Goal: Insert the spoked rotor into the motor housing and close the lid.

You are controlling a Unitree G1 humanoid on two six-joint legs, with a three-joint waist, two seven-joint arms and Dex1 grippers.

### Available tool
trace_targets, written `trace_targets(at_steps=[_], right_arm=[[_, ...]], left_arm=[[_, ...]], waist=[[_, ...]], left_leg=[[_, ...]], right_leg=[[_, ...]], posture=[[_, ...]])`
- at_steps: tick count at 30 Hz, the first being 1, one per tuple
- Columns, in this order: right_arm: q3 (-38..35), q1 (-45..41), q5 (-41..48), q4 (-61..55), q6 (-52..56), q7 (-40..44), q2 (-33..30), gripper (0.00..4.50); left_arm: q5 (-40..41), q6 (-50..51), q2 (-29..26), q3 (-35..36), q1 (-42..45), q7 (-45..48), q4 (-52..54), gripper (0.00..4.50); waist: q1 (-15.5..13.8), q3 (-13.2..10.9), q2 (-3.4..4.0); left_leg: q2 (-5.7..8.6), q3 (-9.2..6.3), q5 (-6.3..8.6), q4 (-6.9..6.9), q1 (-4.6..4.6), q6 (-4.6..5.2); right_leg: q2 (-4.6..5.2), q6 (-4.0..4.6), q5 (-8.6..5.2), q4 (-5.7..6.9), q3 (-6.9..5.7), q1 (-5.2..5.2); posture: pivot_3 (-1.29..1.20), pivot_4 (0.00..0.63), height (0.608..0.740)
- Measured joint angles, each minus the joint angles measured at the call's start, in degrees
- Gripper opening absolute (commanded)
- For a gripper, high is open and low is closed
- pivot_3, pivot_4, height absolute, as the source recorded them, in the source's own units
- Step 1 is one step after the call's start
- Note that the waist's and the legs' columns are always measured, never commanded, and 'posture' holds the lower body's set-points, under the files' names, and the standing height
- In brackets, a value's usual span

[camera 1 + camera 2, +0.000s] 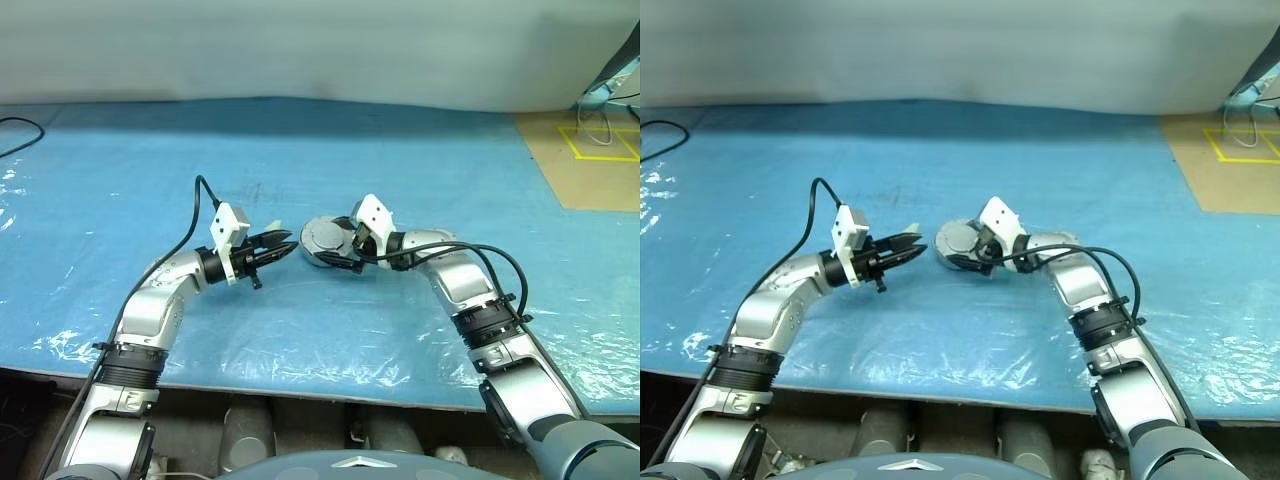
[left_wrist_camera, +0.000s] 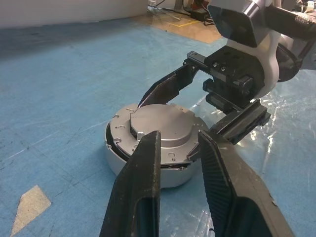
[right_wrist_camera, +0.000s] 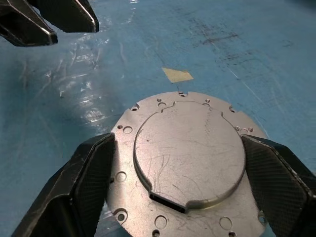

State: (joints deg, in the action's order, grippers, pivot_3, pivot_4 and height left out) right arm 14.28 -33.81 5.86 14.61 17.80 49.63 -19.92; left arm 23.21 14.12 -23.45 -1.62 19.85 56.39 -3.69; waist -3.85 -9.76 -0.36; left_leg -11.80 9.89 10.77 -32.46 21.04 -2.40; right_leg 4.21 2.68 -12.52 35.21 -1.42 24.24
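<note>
From the head camera, the motor housing (image 1: 322, 243) sits on the blue table cover (image 1: 400, 160) with the lid (image 1: 326, 236) on top. The right gripper (image 1: 338, 246) reaches around it. The left gripper (image 1: 283, 250) waits just beside.

Left wrist camera: the lid (image 2: 158, 126) looks a bit crooked, not snapped shut.

Right wrist camera: fingers (image 3: 84, 180) spread wide, hugging the lid's edges. The left gripper's fingers are a little apart, empty. I think pushing the lid down flat is left.
</note>
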Motion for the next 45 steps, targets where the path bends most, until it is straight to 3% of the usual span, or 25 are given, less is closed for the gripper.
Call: trace_targets(at_steps=[2,20,30,45], right_arm=[[-0.1,0.0,-0.1,0.2,-0.4,-0.1,0.2,2.96],[-0.6,-1.7,-0.9,3.8,-0.5,-0.1,2.6,2.95],[1.0,-0.9,-1.7,6.3,-4.9,-2.0,2.8,2.95],[1.8,-0.7,-2.0,6.5,-4.3,-2.4,3.1,2.95]], left_arm=[[0.0,-0.1,0.0,0.0,0.0,-0.1,-0.1,1.22],[-0.3,-0.7,-0.2,0.1,-0.1,-0.7,-1.0,1.22],[-0.9,-1.2,0.0,0.1,-0.3,-1.9,-1.3,1.22],[-2.3,-2.8,0.7,0.0,0.0,-2.5,-3.0,1.22]], waist=[[0.0,0.0,0.00],[1.2,0.0,0.00],[1.3,0.0,-0.03],[1.5,0.2,-0.12]], left_leg=[[0.00,0.00,0.00,0.01,0.00,0.00],[0.00,0.00,0.01,-0.02,-0.06,0.02],[-0.03,0.00,0.13,0.18,-1.11,0.19],[-0.03,-0.01,0.14,0.35,-1.16,0.20]], right_leg=[[0.00,0.00,0.00,-0.01,0.00,0.00],[0.00,0.00,0.00,0.04,0.00,-0.04],[0.03,-0.06,-0.04,-0.22,0.05,-1.07],[0.02,-0.10,-0.06,-0.39,0.08,-1.10]], posture=[[0.00,0.150,0.740],[0.00,0.150,0.740],[0.00,0.150,0.740],[0.00,0.150,0.740]])
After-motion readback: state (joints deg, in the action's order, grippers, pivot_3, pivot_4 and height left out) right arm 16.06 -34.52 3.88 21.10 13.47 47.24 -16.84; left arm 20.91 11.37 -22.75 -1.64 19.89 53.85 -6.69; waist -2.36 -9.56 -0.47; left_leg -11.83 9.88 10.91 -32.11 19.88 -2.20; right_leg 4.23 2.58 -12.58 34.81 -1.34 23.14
